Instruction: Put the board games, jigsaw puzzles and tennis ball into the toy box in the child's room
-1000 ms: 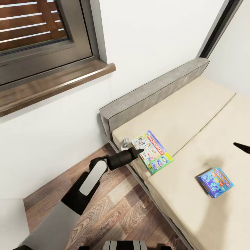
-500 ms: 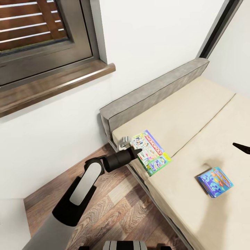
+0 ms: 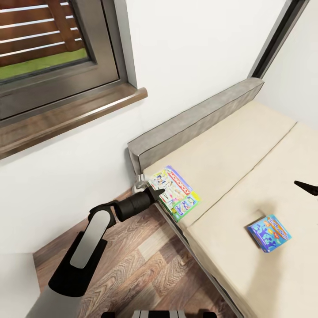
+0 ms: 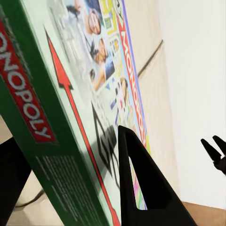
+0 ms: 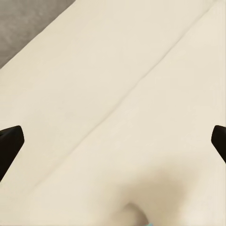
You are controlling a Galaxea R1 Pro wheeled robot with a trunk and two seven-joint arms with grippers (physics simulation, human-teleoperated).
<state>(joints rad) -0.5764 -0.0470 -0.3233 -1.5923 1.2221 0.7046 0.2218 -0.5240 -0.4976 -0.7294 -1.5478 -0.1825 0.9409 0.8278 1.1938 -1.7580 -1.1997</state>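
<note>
A white-green Monopoly board game (image 3: 176, 193) lies at the near corner of the cream bed (image 3: 229, 154), partly past the bed's edge. My left gripper (image 3: 153, 192) is shut on its near end. In the left wrist view one black finger (image 4: 139, 183) presses on the printed lid of the Monopoly box (image 4: 84, 94) and the other finger (image 4: 10, 176) sits beneath it. A smaller blue board game (image 3: 268, 232) rests flat further along the mattress. My right gripper (image 3: 308, 187) hovers open above the bed, its fingertips (image 5: 9, 146) spread wide over bare mattress.
A grey padded headboard (image 3: 194, 119) runs along the bed's far side. Wood floor (image 3: 150, 260) lies between me and the bed. A window with a brown wooden sill (image 3: 66, 117) is on the white wall at left.
My left gripper has drawn the Monopoly box left, toward the bed's edge and out over it. The camera has also shifted slightly. The blue box has stayed where it was on the bed.
</note>
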